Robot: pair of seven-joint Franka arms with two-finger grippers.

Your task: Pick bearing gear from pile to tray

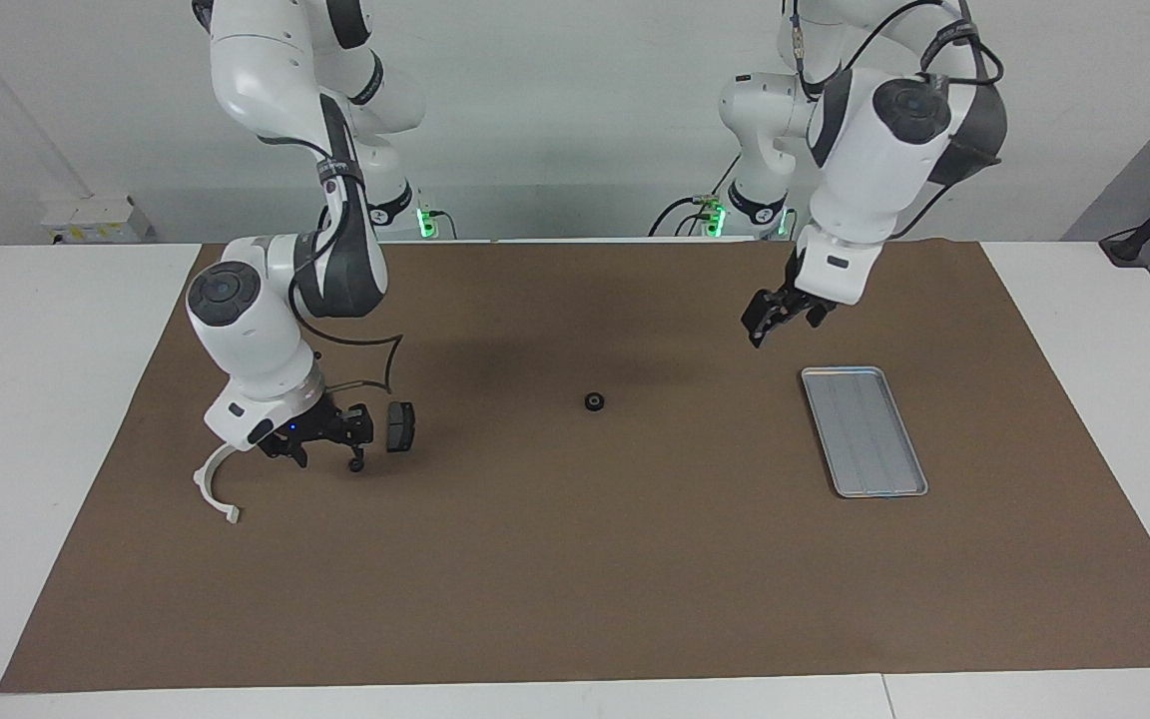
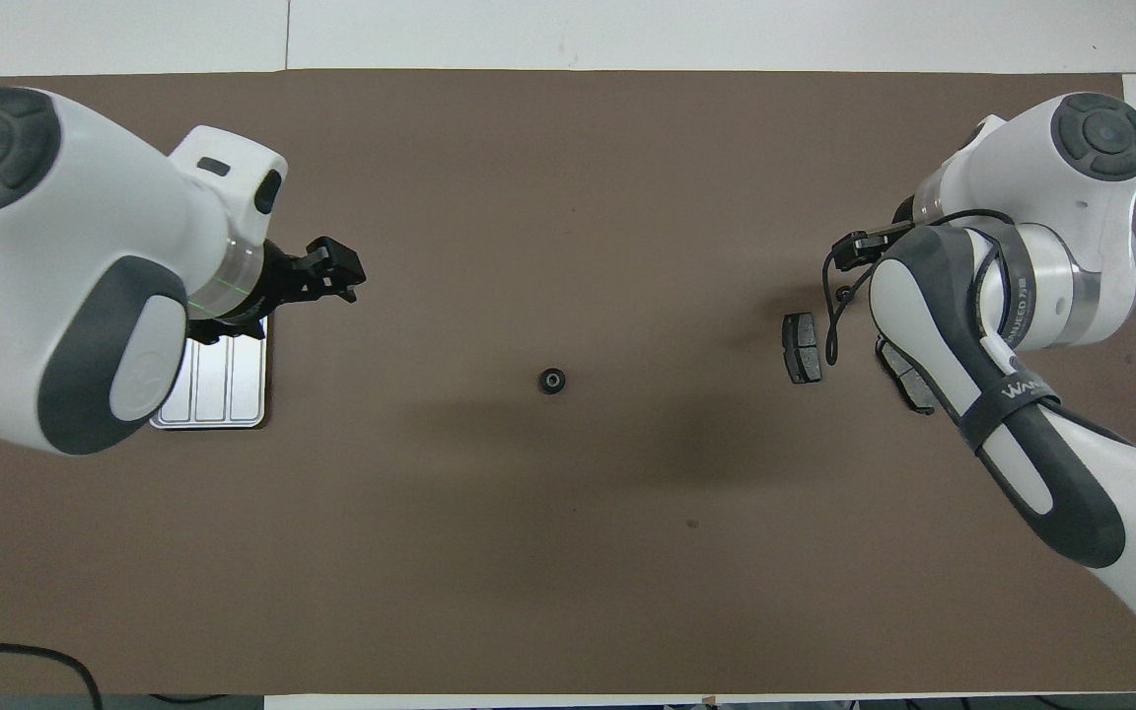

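I read my clock from the robots' end, twelve pointing away from them. The brown mat [image 1: 575, 579] covers most of the tabletop [image 1: 56, 399].

The right arm [image 1: 266, 330] reaches down to the pile at the mat's three o'clock end. Its tool [image 1: 325, 451] sits low over the parts with the jaws apart, and I see nothing between them. The left arm [image 1: 864, 150] holds its tool [image 1: 763, 328] up in the air over bare mat, between the gear and the tray. Its jaws stand wide and carry nothing.

The tray [image 1: 862, 430] lies flat at the nine o'clock end. From overhead, the left arm covers part of it.

The white half-ring bracket [image 1: 216, 484] lies at three o'clock of the right tool. One dark brake pad [image 1: 400, 426] lies at nine o'clock of that tool. From overhead I see a second pad [image 2: 908, 380] half under the right arm.

The bearing gear [image 1: 593, 401] rests alone mid-mat, well apart from both pile and tray.

A tiny black piece [image 1: 356, 465] sits right at one right fingertip. Whether the two touch, I cannot tell.
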